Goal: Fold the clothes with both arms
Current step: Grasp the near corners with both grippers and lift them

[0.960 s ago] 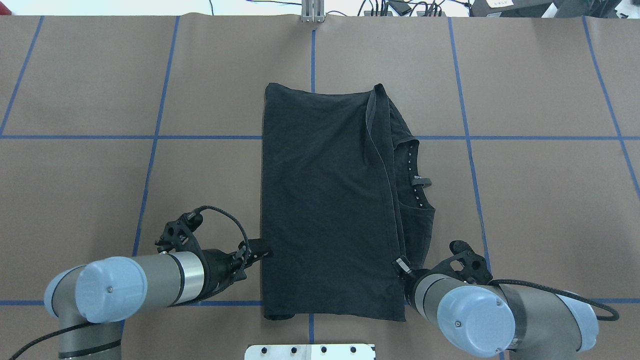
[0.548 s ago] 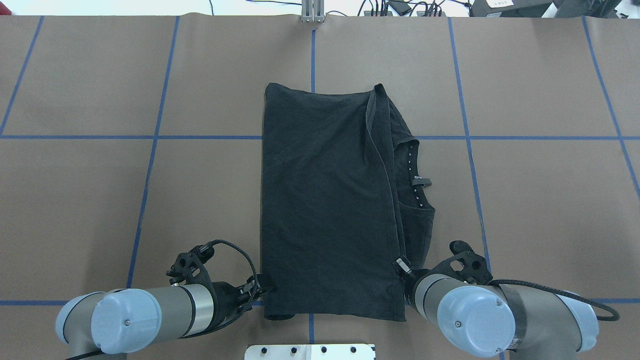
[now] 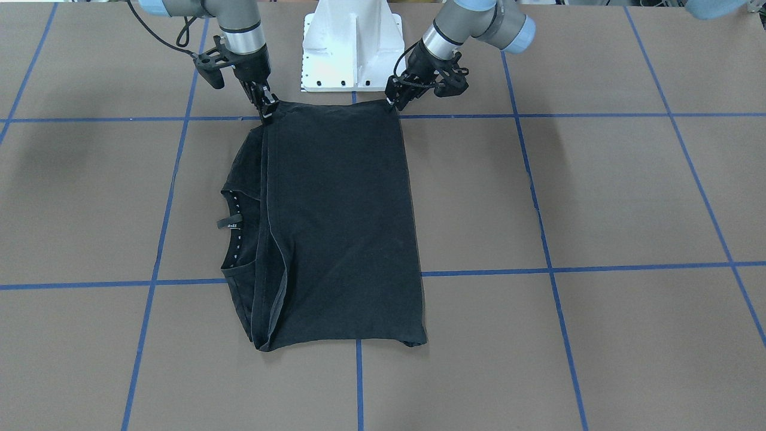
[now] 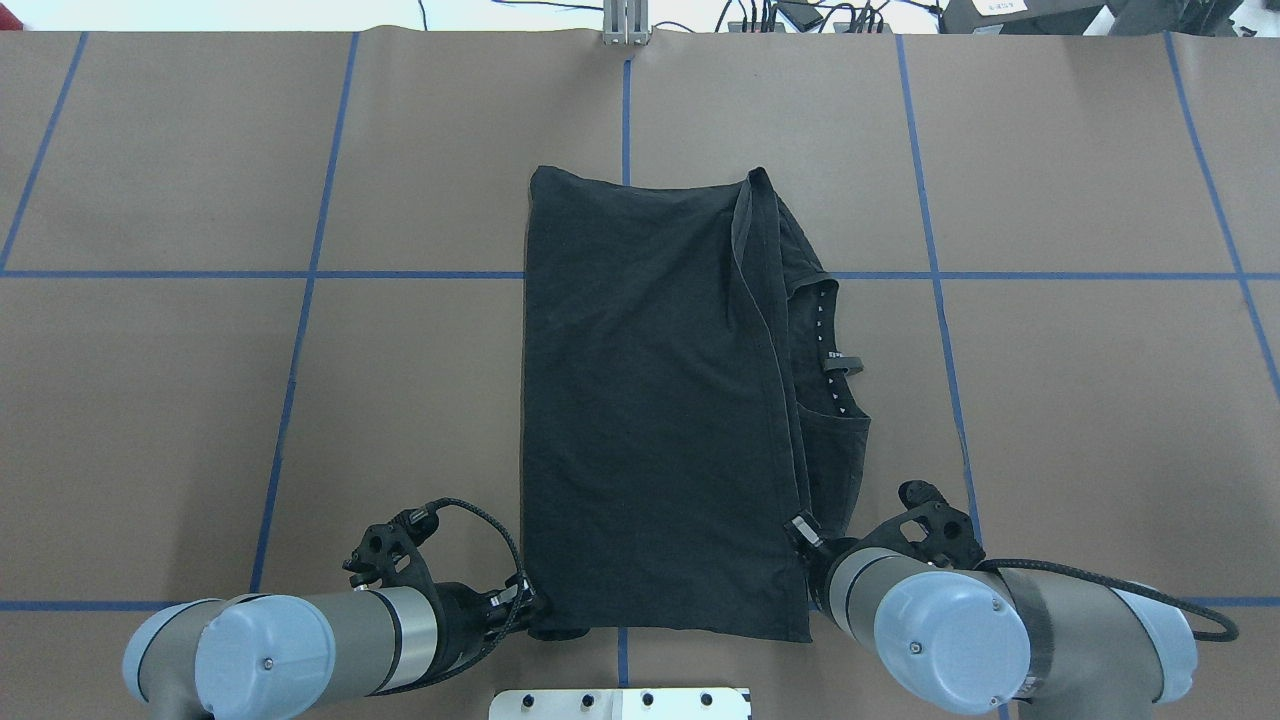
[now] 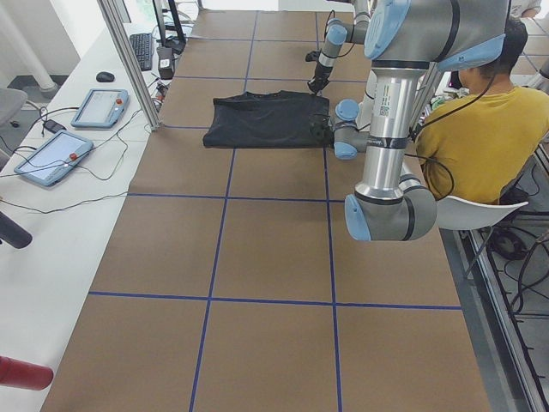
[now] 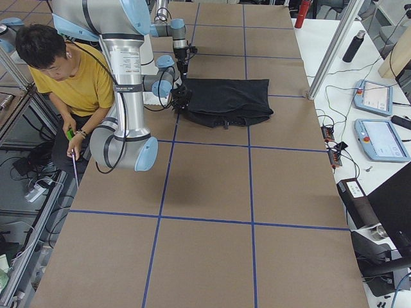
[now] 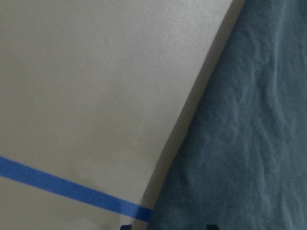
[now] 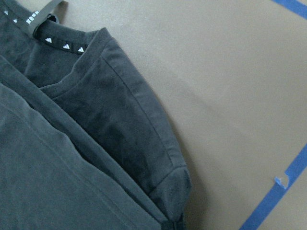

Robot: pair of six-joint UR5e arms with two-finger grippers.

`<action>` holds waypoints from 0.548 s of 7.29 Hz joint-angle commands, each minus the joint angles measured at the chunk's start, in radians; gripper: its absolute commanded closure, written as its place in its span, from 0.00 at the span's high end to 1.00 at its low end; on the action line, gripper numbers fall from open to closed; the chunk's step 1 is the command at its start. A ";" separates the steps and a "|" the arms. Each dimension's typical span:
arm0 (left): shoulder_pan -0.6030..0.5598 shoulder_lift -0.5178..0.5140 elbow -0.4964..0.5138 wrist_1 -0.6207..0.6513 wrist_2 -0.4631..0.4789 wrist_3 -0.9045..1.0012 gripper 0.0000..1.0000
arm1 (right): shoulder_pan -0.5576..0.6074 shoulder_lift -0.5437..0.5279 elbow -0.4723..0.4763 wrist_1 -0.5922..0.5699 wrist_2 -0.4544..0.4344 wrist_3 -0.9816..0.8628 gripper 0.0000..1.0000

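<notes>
The right gripper (image 3: 267, 111) looks clenched on the T-shirt (image 4: 650, 400) at its collar-side corner, by the counter's (image 4: 1080, 400) robot-side edge. The left gripper (image 3: 395, 100) sits at the other near corner, fingertips apart and grasping nothing. The shirt lies flat mid-counter. Pinning both near corners probably prepares a fold toward the far edge.

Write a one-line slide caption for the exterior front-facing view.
Folded black T-shirt flat on the blue-gridded table, with the left gripper and right gripper at its robot-side corners.
</notes>
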 commanded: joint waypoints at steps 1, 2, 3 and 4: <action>0.002 0.002 0.002 0.000 -0.002 -0.001 0.00 | 0.000 0.000 -0.002 0.000 0.000 0.000 0.00; 0.001 0.008 0.002 0.000 -0.005 0.001 0.00 | 0.001 0.000 0.000 0.000 0.000 0.000 0.00; -0.004 0.010 -0.019 0.000 -0.009 0.002 0.00 | 0.001 0.000 0.000 0.000 0.000 0.000 0.00; -0.007 0.013 -0.056 0.009 -0.014 0.004 0.00 | 0.003 -0.005 0.020 0.000 0.002 0.000 0.00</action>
